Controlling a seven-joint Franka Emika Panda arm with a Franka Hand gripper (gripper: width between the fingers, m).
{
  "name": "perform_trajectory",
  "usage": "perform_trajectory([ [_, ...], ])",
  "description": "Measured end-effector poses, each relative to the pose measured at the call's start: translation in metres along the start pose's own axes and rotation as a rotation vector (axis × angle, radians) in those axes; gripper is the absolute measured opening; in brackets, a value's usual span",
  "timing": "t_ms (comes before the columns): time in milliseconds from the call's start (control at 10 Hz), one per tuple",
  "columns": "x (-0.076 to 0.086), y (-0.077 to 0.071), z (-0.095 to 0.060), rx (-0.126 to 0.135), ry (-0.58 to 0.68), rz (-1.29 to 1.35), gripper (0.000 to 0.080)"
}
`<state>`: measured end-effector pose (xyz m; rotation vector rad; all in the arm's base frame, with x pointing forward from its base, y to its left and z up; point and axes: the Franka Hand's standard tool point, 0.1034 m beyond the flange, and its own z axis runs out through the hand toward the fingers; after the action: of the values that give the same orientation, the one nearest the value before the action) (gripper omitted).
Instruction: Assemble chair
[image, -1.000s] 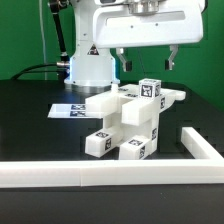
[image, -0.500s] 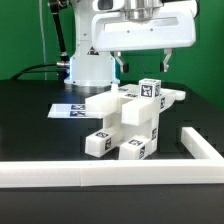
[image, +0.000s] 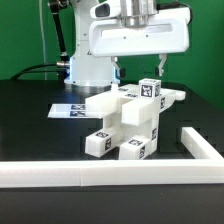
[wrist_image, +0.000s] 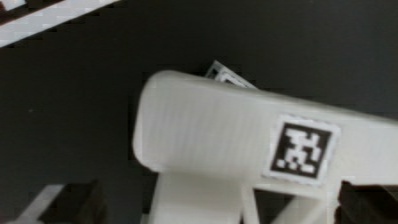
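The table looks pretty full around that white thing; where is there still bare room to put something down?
The black table is bare on the exterior view's left of the chair, up to the border rail. A narrower bare patch lies between chair and rail at the exterior view's right. Behind the chair it is crowded: marker board, robot base, and the gripper overhead.

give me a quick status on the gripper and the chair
Gripper open, empty, hanging above the chair. Chair partly built, lying on the table, untouched. Nothing between them.
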<state>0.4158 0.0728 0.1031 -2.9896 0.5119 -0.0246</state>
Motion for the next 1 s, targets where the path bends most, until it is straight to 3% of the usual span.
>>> perform_trajectory([
  [200,-0.008,0.005,0.015,-0.027,0.011,-0.024,0.0649],
  [700,-0.012,0.002,0.015,-0.028,0.005,-0.025,0.0649],
  [1000,-0.017,0.008,0.020,-0.039,-0.007,-0.029,0.0649],
])
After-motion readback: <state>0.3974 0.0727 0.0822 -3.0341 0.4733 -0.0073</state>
